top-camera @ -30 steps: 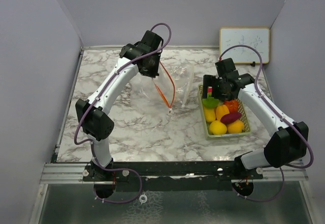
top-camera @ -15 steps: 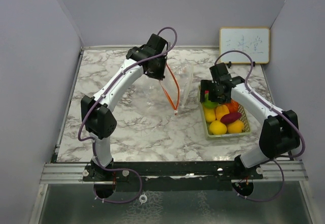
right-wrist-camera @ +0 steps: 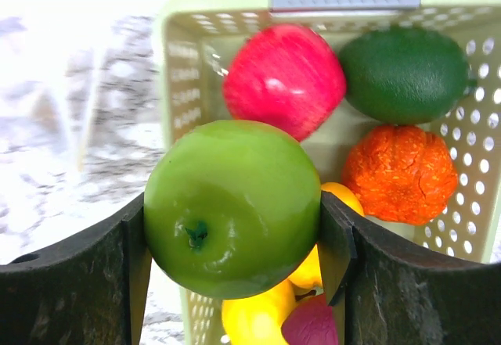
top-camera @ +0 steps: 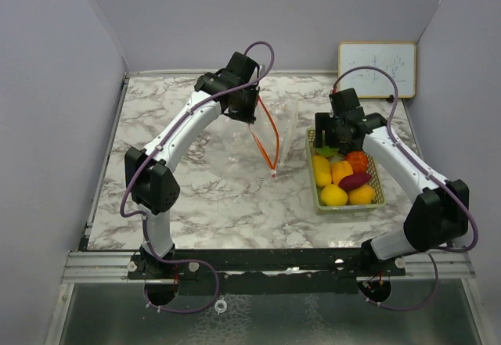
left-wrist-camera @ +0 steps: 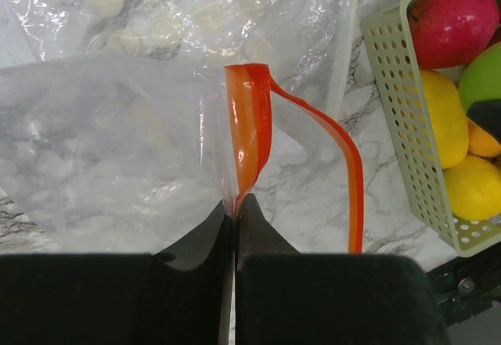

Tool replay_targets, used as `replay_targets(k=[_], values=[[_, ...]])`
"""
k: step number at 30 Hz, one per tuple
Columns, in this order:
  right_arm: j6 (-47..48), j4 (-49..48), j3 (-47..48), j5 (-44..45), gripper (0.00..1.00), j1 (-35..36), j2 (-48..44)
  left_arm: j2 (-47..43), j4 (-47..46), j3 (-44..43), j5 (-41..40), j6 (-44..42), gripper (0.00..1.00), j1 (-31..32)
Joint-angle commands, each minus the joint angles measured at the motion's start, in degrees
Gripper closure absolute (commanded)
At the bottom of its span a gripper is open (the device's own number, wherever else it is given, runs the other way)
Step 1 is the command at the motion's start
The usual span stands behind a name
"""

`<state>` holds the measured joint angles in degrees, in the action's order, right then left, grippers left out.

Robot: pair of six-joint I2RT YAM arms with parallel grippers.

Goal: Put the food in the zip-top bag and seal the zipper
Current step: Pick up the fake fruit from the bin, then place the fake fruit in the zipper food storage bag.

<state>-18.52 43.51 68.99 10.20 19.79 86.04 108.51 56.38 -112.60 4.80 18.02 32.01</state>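
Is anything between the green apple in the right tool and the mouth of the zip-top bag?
Yes, the basket's bag-side wall. The green apple, clamped in the right tool, is over the back-left part of the basket's inside; that wall and then bare marble lie between it and the zip-top bag, whose orange zipper the left tool pinches.

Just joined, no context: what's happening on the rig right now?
The left gripper is shut on the orange zipper strip of the zip-top bag, holding it lifted. The right gripper is shut on a green apple above the basket, where the other fruit lies. No food shows in the bag.
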Motion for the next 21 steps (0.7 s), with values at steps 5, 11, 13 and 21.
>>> replay_targets(k=[5, 11, 13, 21], values=[[-1.05, -13.52, 4.26, -35.84, 0.57, -0.02, -10.52, -2.26, -2.6, 3.08, 5.4, 0.61, 1.0, 0.25], [-15.15, -43.45, -4.88, -59.4, 0.58, 2.25, -9.25, -4.48, -5.37, 5.26, 9.95, 3.13, 1.0, 0.31], [-16.88, -48.14, -5.64, -60.31, 0.57, 3.53, -8.04, -5.37, -6.52, 5.89, 11.67, 4.27, 1.0, 0.26], [-17.77, -50.5, -8.54, -56.36, 0.57, 3.85, -6.88, -9.13, -9.88, 7.84, 17.69, 8.4, 1.0, 0.08]])
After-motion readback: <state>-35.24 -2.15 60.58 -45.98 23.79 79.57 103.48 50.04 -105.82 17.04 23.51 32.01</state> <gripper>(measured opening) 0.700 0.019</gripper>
